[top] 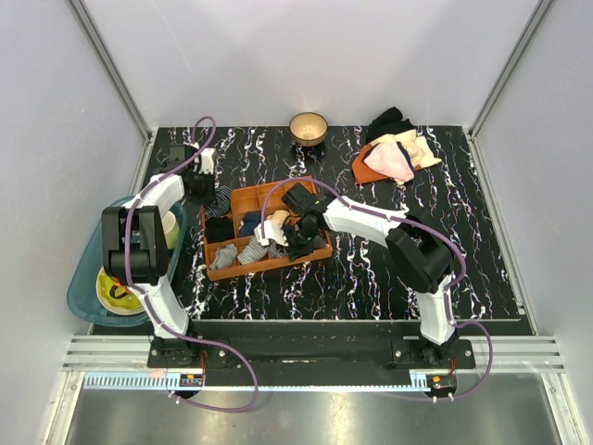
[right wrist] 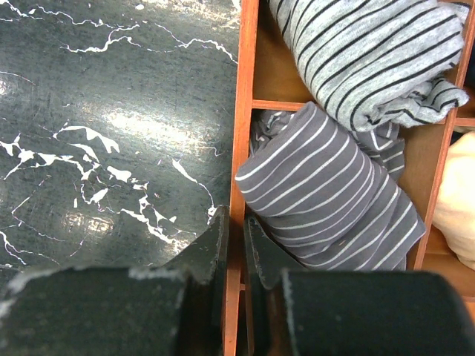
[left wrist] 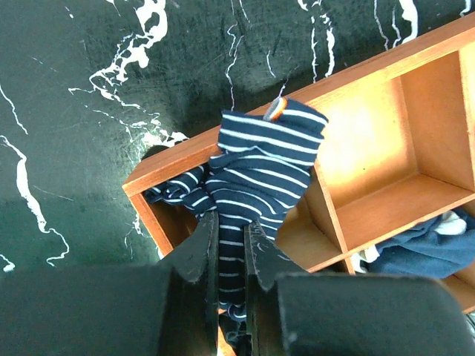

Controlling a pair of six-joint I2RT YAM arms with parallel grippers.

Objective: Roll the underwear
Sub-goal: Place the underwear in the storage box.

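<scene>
The underwear is dark navy cloth with pale stripes and a small reddish edge. It hangs over the corner compartment of the wooden tray. My left gripper is shut on its lower part. In the top view the underwear sits at the tray's far left corner under the left gripper. My right gripper is shut on the tray's thin wall, with one finger outside and one inside. In the top view the right gripper is at the tray's near right side.
The tray holds a dark grey striped roll, a light grey striped roll and a cream cloth. A brass bowl and a pile of pink, cream and black garments lie at the back. A teal basin stands at the left.
</scene>
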